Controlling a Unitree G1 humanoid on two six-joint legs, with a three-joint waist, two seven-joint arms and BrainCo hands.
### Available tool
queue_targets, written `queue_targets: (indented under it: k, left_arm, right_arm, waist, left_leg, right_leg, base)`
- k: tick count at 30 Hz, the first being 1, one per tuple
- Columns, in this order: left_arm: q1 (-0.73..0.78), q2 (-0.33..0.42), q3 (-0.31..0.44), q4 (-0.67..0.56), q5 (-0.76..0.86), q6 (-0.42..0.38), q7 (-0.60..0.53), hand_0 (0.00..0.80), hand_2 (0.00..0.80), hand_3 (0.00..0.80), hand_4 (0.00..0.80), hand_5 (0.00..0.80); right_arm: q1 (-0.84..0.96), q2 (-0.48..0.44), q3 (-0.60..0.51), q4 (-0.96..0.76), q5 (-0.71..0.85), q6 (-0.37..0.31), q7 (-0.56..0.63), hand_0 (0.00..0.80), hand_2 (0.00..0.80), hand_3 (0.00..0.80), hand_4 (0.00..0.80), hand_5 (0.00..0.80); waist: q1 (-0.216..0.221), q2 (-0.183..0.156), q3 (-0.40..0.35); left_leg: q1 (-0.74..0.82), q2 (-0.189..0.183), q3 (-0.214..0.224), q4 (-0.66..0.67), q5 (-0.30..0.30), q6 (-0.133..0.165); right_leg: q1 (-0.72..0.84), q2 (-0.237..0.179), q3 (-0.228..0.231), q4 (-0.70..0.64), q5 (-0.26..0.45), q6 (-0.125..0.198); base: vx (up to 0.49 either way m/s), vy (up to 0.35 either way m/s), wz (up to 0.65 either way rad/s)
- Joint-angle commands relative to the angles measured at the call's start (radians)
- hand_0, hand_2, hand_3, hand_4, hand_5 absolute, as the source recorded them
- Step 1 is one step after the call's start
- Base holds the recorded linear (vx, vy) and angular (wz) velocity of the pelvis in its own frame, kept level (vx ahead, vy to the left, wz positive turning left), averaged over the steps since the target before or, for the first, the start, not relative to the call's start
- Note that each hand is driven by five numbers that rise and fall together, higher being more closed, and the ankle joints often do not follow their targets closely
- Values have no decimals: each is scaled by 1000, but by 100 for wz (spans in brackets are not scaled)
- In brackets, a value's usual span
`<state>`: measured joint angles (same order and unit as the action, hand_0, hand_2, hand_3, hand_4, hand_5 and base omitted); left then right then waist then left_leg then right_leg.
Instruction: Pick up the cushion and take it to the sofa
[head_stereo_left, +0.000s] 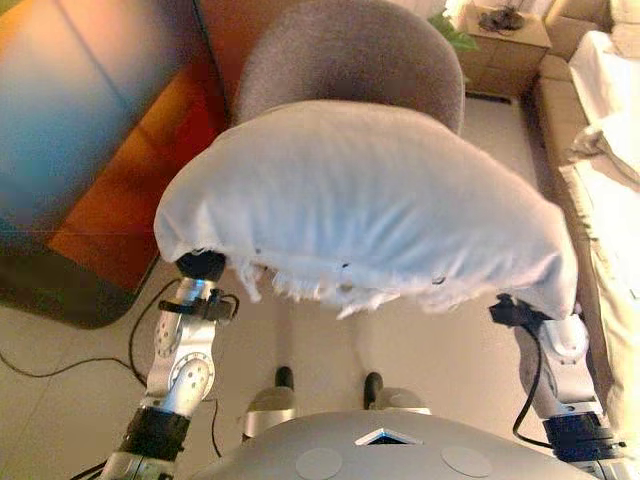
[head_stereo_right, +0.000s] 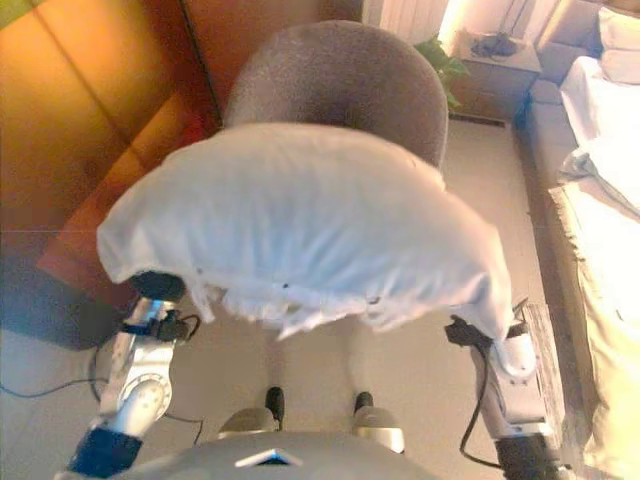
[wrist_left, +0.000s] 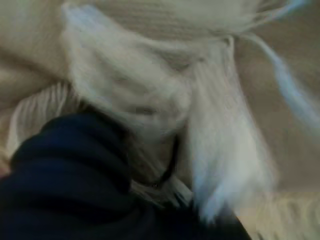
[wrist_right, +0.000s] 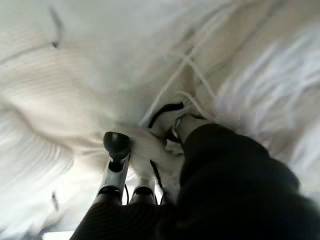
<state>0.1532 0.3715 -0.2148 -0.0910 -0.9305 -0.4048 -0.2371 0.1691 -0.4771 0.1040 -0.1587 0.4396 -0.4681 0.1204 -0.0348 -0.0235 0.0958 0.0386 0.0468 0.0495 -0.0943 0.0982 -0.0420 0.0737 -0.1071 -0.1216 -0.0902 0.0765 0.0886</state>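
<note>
A large white cushion (head_stereo_left: 360, 200) with a fringed edge hangs in the air in front of me, carried from below by both hands. My left hand (head_stereo_left: 200, 265) sits under its left end, where only the dark cover (wrist_left: 65, 175) shows and the fingers are buried in the cloth and fringe. My right hand (head_stereo_left: 512, 312) is under the right end. In the right wrist view, straight silver fingers (wrist_right: 116, 142) with a dark tip press up into the cushion (wrist_right: 75, 75). The pale sofa (head_stereo_left: 600, 150) runs along the right side.
A grey round-backed chair (head_stereo_left: 350, 60) stands directly behind the cushion. An orange-brown wooden panel (head_stereo_left: 120, 180) lies to the left. A small wooden side table (head_stereo_left: 505, 40) and a green plant (head_stereo_left: 450, 30) are at the far right, beside the sofa's end.
</note>
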Motion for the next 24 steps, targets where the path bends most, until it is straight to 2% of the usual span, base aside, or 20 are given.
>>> queue_targets:
  k: [1,7,13,14,16,19,20,21,22,23,24]
  left_arm:
    - [-177,-9,-87,-97,48,-13,16,800,800,800,800,800]
    - [-177,-8,-82,-85,48,4,22,800,800,800,800,800]
    - [-176,-7,-73,-84,50,0,6,800,800,800,800,800]
    - [-174,-8,-69,-88,52,-7,12,800,800,800,800,800]
    - [-163,-10,-60,-84,58,-30,5,800,800,800,800,800]
    - [-147,-14,-45,-81,46,-27,-1,800,800,800,800,800]
    - [-140,-14,-37,-81,45,-26,-14,800,800,800,800,800]
    - [-136,-14,-37,-82,44,-28,-20,800,800,800,800,800]
    - [-133,-16,-36,-87,42,-29,-18,800,800,800,800,800]
    - [-134,-14,-38,-91,40,-29,-14,800,800,800,800,800]
    - [-138,-15,-43,-92,42,-32,-8,800,800,800,800,800]
  right_arm:
    - [-182,-1,81,-153,-91,56,-95,800,800,800,800,800]
    - [-183,-13,96,-145,-84,71,-112,800,800,800,800,800]
    - [-198,-14,109,-142,-93,72,-128,800,800,800,800,800]
    - [-210,-20,114,-141,-87,73,-121,800,800,800,800,800]
    - [-217,-24,123,-127,-82,53,-103,800,800,800,800,800]
    - [-215,-17,124,-117,-77,50,-92,800,800,800,800,800]
    - [-207,-14,127,-117,-75,45,-83,800,800,800,800,800]
    - [-202,-11,129,-118,-80,44,-82,800,800,800,800,800]
    - [-202,-10,132,-117,-86,44,-80,800,800,800,800,800]
    - [-207,-11,137,-118,-92,46,-88,800,800,800,800,800]
    - [-216,-14,143,-115,-94,46,-96,800,800,800,800,800]
  waist:
    - [16,-8,6]
    - [24,-17,13]
    - [31,-25,33]
    - [30,-41,46]
    - [28,-59,72]
    - [24,-63,90]
    - [21,-65,101]
    - [24,-59,108]
    - [33,-48,115]
    - [40,-37,121]
    - [44,-29,124]
  left_leg:
    - [59,-46,-21,7,-123,55]
    - [52,-24,-16,7,-108,37]
    - [53,5,-3,14,-90,17]
    - [24,25,22,117,-113,8]
    - [-54,49,52,283,-129,11]
    - [-115,73,73,413,-110,20]
    - [-139,77,87,467,-105,31]
    - [-152,66,75,482,-107,33]
    - [-171,25,47,458,-98,36]
    - [-185,3,31,426,-76,31]
    - [-198,-7,26,395,-55,27]
  right_leg:
    - [41,51,-8,45,-79,-24]
    - [46,66,-24,35,-82,-39]
    - [43,83,-15,34,-83,-59]
    - [31,76,-11,49,-81,-70]
    - [14,74,7,83,-80,-89]
    - [12,89,28,109,-86,-108]
    - [19,97,37,126,-99,-118]
    - [27,103,42,133,-106,-119]
    - [33,114,55,147,-120,-115]
    - [38,126,62,157,-133,-115]
    - [39,137,70,163,-143,-117]
  base:
    - [28,-168,10]
    - [-15,-160,13]
    - [-16,-172,1]
    - [-39,-174,0]
    - [-40,-213,-5]
    - [52,-139,-23]
    - [117,-92,-13]
    - [173,-84,-12]
    - [155,1,-11]
    - [187,12,-16]
    - [220,27,-11]
